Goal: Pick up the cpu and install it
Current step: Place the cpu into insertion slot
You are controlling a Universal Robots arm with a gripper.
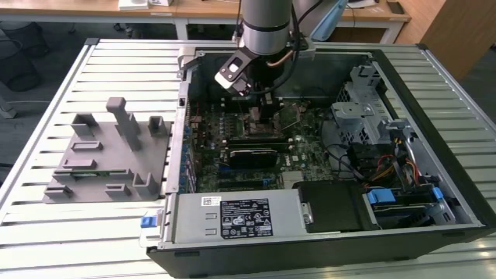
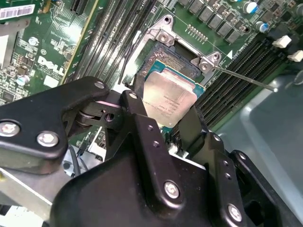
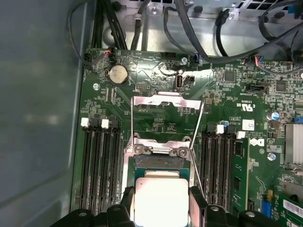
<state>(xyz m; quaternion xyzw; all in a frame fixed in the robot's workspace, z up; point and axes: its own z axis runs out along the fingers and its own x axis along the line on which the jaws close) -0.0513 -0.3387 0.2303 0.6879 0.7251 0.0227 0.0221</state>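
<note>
Jaws are clenched on the small flat square cpu with the silvery metal top, one black finger on each of two opposite edges. Your gripper holds it just over the black motherboard socket with the metal frame, whose hinged load plate stands open. You see the grey arm reach steeply down into the open black computer case over the green motherboard, well apart from the grey plastic fixture block at the exterior view's left.
</note>
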